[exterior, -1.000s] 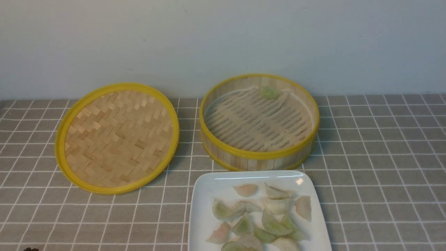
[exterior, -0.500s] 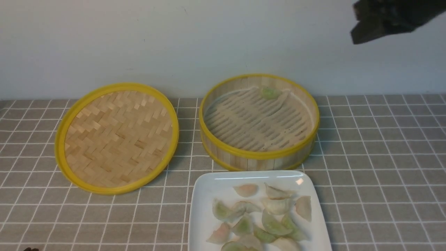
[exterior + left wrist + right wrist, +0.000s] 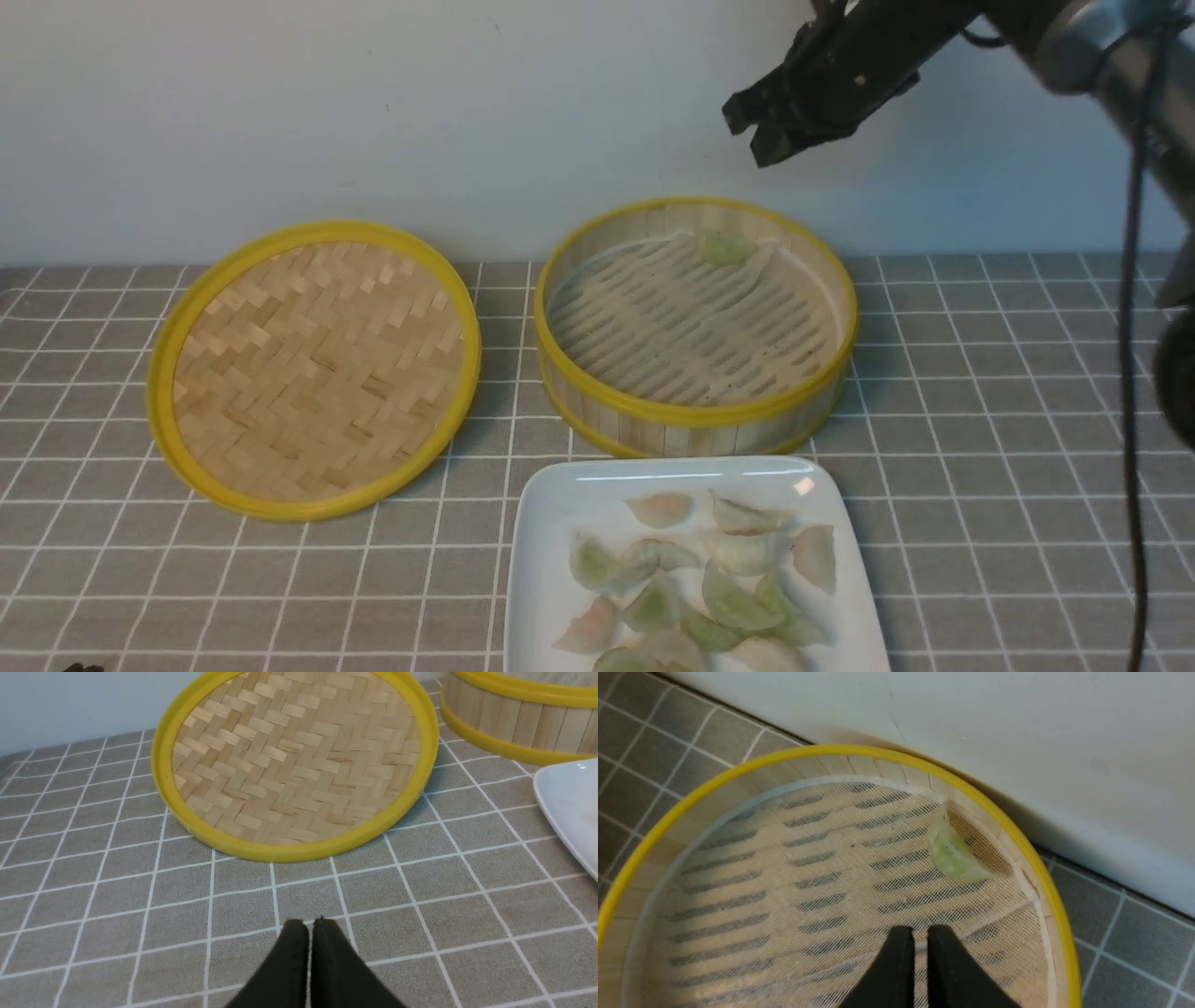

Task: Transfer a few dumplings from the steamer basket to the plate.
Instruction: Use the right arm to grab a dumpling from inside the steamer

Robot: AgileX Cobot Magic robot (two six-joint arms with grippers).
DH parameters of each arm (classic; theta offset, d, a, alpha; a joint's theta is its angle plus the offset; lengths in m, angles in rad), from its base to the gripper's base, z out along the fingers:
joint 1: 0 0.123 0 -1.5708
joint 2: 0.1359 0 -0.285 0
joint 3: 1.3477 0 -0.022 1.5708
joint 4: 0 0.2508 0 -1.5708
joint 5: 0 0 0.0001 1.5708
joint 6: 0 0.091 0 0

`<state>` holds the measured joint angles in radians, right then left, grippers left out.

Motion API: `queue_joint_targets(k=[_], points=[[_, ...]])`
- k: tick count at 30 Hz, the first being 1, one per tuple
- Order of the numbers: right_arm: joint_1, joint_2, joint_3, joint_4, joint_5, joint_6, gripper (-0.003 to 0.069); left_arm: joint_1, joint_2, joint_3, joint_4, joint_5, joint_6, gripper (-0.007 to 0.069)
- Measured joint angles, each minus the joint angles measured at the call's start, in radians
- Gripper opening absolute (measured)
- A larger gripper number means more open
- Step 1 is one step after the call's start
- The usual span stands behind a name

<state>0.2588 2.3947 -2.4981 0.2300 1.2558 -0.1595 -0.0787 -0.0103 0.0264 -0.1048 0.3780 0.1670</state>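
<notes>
right gripper [image 3: 747, 138] high over steamer basket [image 3: 691, 415], jaws barely parted, empty; green dumpling [image 3: 955, 856] lies ahead, against far wall, long axis along wall.

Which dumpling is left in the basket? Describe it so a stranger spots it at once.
Find the round bamboo basket behind the white plate. On its slatted floor, against the far wall, lies one pale green dumpling. It is alone there; all others are on the plate.

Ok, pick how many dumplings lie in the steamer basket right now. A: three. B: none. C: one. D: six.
C: only one pale green dumpling shows in the steamer basket, lying against its far wall.
</notes>
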Motion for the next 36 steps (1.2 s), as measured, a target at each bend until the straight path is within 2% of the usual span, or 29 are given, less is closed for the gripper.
queue_joint_targets(k=[7,8,10,15,25,36], points=[[0.0,0.158,-0.101,-0.009,0.0,-0.05,0.0227,0.0,0.0,0.0,0.001,0.001,0.0,-0.0005],[0.0,0.174,-0.103,-0.017,0.001,-0.06,0.0288,0.0,0.0,0.0,0.001,0.001,0.0,-0.0005],[0.0,0.186,-0.105,-0.018,-0.005,-0.073,0.0349,0.0,0.0,0.0,0.001,0.001,0.0,-0.0005],[0.0,0.218,-0.108,-0.003,-0.075,-0.137,0.0428,0.0,0.0,0.0,0.001,0.001,0.0,-0.0005],[0.0,0.257,-0.108,0.039,-0.162,-0.192,0.0441,0.0,0.0,0.0,0.002,0.001,0.0,-0.0005],[0.003,0.277,-0.122,0.054,-0.167,-0.205,0.0441,0.0,0.0,0.0,0.002,0.001,0.0,-0.0005]])
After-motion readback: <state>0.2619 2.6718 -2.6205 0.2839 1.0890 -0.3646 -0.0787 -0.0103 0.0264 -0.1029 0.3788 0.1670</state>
